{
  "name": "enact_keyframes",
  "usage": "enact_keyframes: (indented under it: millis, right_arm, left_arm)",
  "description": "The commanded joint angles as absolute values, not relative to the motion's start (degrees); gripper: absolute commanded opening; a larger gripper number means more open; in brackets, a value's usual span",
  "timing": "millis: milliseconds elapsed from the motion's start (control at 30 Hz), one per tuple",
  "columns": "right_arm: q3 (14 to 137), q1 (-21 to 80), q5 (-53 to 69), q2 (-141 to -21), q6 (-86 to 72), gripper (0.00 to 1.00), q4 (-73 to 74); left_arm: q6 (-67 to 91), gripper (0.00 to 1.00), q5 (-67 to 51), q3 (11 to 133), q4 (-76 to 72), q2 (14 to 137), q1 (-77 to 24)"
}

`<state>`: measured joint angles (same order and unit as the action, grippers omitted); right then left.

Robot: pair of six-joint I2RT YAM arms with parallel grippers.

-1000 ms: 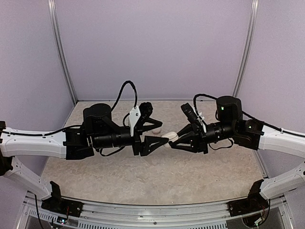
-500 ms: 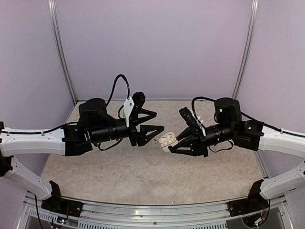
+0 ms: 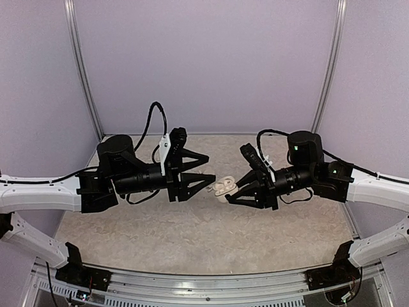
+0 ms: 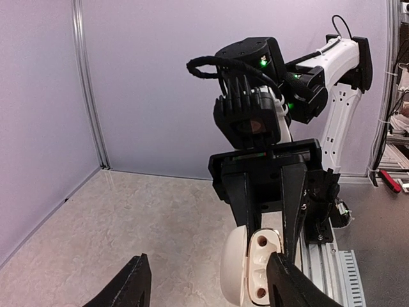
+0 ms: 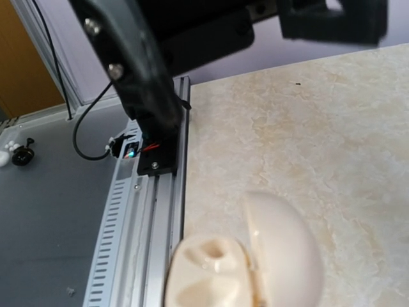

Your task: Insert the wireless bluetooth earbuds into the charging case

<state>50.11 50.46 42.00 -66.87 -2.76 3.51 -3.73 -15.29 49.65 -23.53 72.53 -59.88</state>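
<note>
Beige marbled desk (image 3: 211, 236) covers the floor of the booth. Nearest us, a slotted metal rail (image 3: 211, 286) runs along its front edge and carries the 2 arm bases. From there we follow the 2 white arms (image 3: 38, 192) inward to mid-desk, where the pincers face each other, close but apart. We see the left pincer (image 3: 211, 168) released, its 2 black fingers (image 3: 195, 155) spread wide with nothing between them, pointing toward the charging case (image 3: 223, 186). The right pincer (image 3: 231, 190) is clenched on that case, its fingers on either side of the welled half, holding it over the middle of the desk just beyond the left fingertips. The lid (image 4: 233, 268) stands swung open to one side, and from the left wrist we look straight at the 2 wells (image 4: 261, 242). Farther back, behind both arms, plain lilac walls (image 3: 204, 64) close the booth, with 2 metal posts (image 3: 83, 70) at the rear corners.
</note>
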Motion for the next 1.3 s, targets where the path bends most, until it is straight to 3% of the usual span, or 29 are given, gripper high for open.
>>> enact_keyframes:
  millis: [0, 300, 700, 1000, 1267]
  right_arm:
    - [51.83, 51.05, 42.66, -66.74, -1.22, 0.00, 3.38]
    - [52.21, 51.51, 42.80, -66.56, -0.61, 0.00, 4.25]
    - [51.27, 51.87, 43.11, -64.77, 1.64, 0.00, 3.75]
    - [48.90, 50.70, 38.38, -64.58, -2.85, 0.00, 1.71]
    - [46.01, 46.08, 40.00, -63.09, -6.06, 0.00, -1.32]
  left_arm:
    - [-4.08, 0.61, -18.05, 52.46, -22.80, 75.32, -60.42]
    - [-2.58, 0.51, -18.13, 54.65, -22.74, 78.57, -60.59]
    - [-1.65, 0.46, -15.46, 55.11, -20.96, 79.59, -59.35]
    - [-1.84, 0.62, -16.09, 52.97, -22.95, 75.27, -57.36]
    - [5.02, 0.66, -11.34, 49.15, -25.11, 73.97, -47.87]
